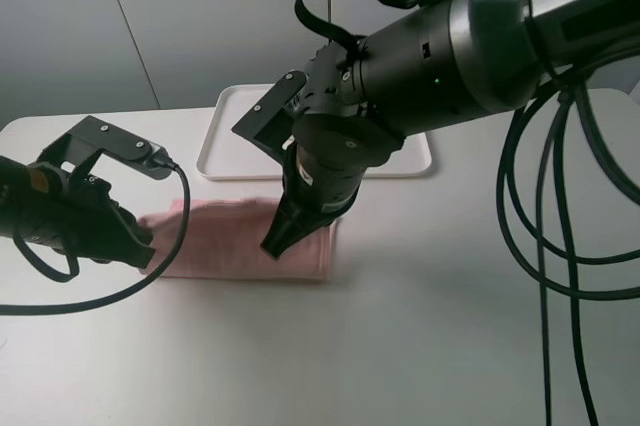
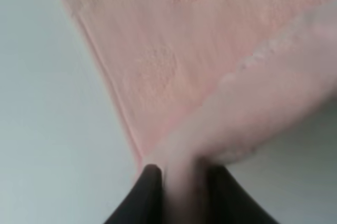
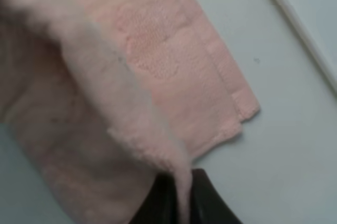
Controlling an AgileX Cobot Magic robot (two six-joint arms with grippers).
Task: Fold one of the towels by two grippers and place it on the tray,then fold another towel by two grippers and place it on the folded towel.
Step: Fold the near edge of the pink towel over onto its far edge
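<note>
The pale pink towel [image 1: 225, 241] lies on the bench [image 1: 400, 336] just short of the tray's [image 1: 216, 138] near rim, close to it but not touching. Its long axis runs parallel to that rim, so the tray lies along the towel's long side.

The right gripper [image 1: 275, 244] is raised above the bench opposite the middle of the tray. In its wrist view it is closed tight on a thin raised ridge of the pink cloth. The left gripper [image 1: 146, 252] is at the towel's end that reaches past the tray's left corner. A thicker bunch of cloth sits between its jaws, which stand a little apart. Whether they are clamping it cannot be told.

The towel looks doubled over, one layer lying on another. The right gripper is nearer the tray than the left.

The cream-white towel cannot be made out, as the right arm hides much of the tray. The bench around the towel is smooth and pale, with room on every side.
</note>
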